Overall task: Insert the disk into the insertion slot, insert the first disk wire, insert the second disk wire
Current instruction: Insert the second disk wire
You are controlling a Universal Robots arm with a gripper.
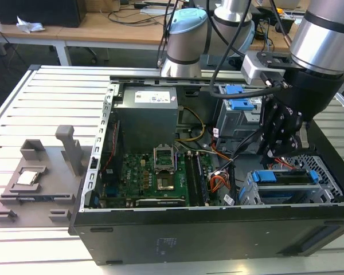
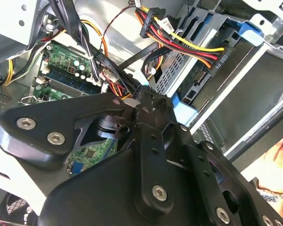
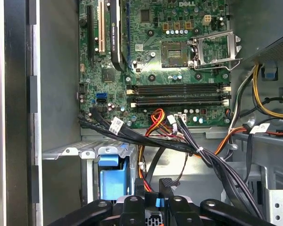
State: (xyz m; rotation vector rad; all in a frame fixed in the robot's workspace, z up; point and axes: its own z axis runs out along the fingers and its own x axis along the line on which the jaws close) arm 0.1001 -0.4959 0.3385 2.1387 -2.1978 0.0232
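The open computer case (image 1: 218,229) is lying on its side on a slatted metal table (image 1: 40,91), taking up most of the exterior view, with its green motherboard (image 1: 155,177) facing upward and showing again in the first wrist view (image 3: 155,61). The robot arm (image 1: 327,40) is reaching down into the case from the exterior view's right, its black gripper (image 1: 280,150) hanging just above the insertion slot (image 1: 292,186), the silver perforated cage near the case's front corner. The disk (image 1: 284,176) is sitting in that cage, its blue carrier edge showing along the top bay. In the first wrist view the gripper (image 3: 153,200) is standing with its fingertips drawn close about a small dark plug (image 3: 166,182), though I cannot tell whether they are truly clamping it. An orange, yellow and black wire bundle (image 2: 188,47) is running into the back of the drive in the second wrist view.
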